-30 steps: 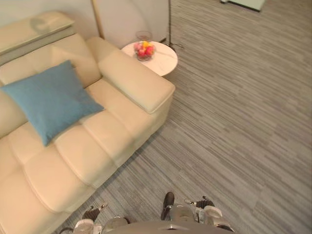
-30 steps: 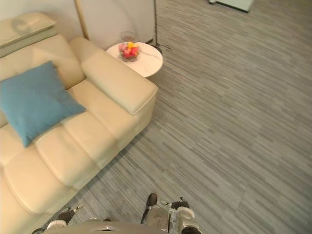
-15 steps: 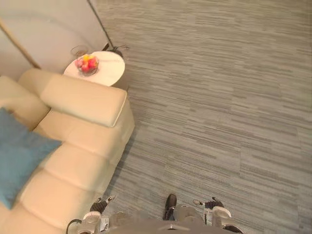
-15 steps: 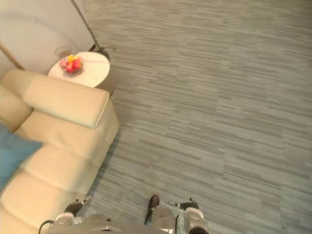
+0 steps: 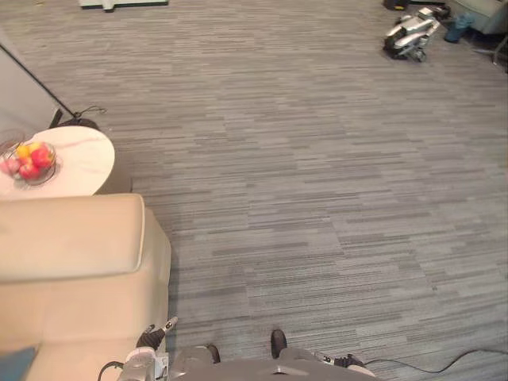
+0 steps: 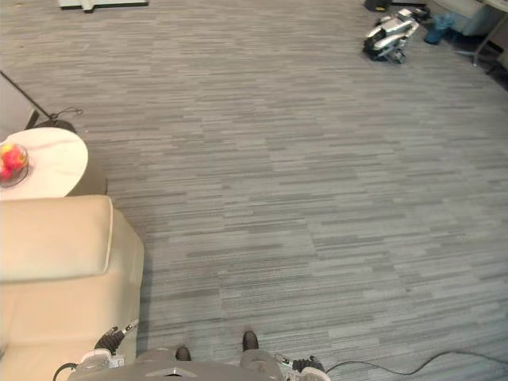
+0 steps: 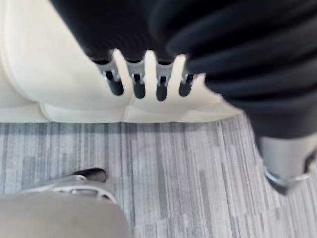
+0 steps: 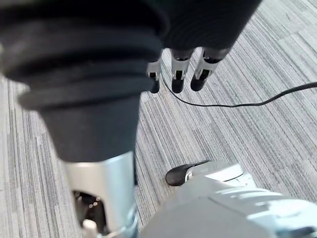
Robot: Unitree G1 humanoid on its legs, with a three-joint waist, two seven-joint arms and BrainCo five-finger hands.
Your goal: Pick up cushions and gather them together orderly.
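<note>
head views: a cream sofa [image 5: 71,317] fills the lower left, its broad armrest [image 5: 67,238] facing the open grey carpeted floor [image 5: 317,198]. a thin blue patch at the very corner of the seat is probably the edge of a cushion [image 5: 14,361], though too little shows to be sure. beyond the armrest stands a round white table [image 5: 83,159] carrying a glass bowl of fruit [image 5: 32,163]. far off, near the upper right, a small grey and black machine [image 5: 409,36] lies on the floor.

left wrist view: the left robot hand [image 7: 136,82] hangs just in front of the sofa's front face, fingers [image 7: 115,84] straight and side by side, holding nothing.

right wrist view: the right robot hand [image 8: 178,74] hangs over the carpet, fingers straight, also empty.
</note>
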